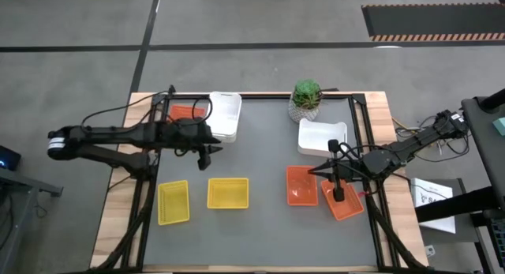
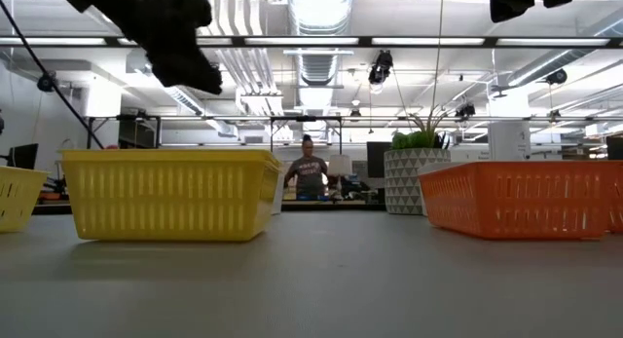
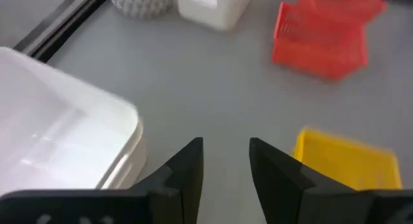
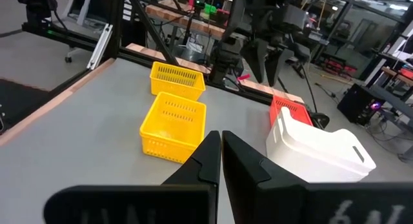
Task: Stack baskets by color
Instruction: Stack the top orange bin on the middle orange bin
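Baskets lay scattered around the potted plant (image 1: pixel 306 99): white stack (image 1: pixel 224 114) and one orange basket (image 1: pixel 188 113) to its left, a white one (image 1: pixel 321 137) just below it, two orange baskets (image 1: pixel 301 185) further down, two yellow baskets (image 1: pixel 228 193) lower left. Left gripper (image 1: pixel 208 150) hovered beside the white stack, fingers parted, grasping nothing. Right gripper (image 1: pixel 338 192) sat over an orange basket (image 1: pixel 345 203), fingers clenched, seemingly empty. We judged them light, thin, slightly flexible plastic; best pinched at a rim wall.
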You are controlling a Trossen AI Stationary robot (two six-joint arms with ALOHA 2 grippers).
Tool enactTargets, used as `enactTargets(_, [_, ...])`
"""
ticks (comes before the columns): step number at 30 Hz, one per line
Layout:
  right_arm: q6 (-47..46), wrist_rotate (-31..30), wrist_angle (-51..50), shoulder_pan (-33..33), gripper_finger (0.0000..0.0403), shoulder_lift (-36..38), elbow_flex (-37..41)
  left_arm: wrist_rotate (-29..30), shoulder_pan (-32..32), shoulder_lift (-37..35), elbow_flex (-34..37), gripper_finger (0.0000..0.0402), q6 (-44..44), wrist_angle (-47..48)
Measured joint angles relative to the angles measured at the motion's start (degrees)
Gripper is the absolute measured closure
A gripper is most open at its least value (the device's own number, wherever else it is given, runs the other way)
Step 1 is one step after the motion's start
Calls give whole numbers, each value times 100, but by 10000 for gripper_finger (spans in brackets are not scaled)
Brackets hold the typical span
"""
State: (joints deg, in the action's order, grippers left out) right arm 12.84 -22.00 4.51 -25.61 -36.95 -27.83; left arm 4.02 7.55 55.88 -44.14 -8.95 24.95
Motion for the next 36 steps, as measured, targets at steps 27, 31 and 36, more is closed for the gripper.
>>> enactTargets(27, [66,0,32,0,394,4,0,1302,2852,2333,-1414,292,4738,4447])
enactTargets(31, [64,0,18,0,394,4,0,1058,3046,2563,-1355,292,5091,4138])
enactTargets(36, [64,0,-2,0,394,4,0,982,3233,2815,-1320,292,5169,3891])
